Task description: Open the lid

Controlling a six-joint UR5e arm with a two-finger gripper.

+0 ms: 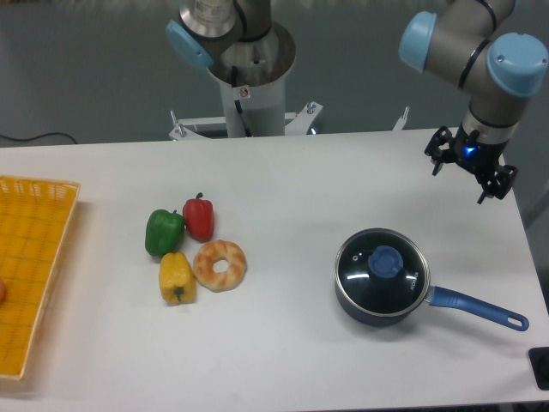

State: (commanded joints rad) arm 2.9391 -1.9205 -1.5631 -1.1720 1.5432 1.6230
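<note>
Hanging in the upper right of the frame, the gripper (470, 175) had its two fingers spread apart with nothing between them, well clear of the table (283, 343). Below it and a little left, in the lower right, the lid (381, 263) sat closed on the dark blue saucepan (403, 300), its blue knob up. Left of centre lay a green pepper (164, 232), red pepper (199, 217), yellow pepper (177, 278) and bagel (220, 265). A yellow basket (30, 257) filled the left edge.
</note>
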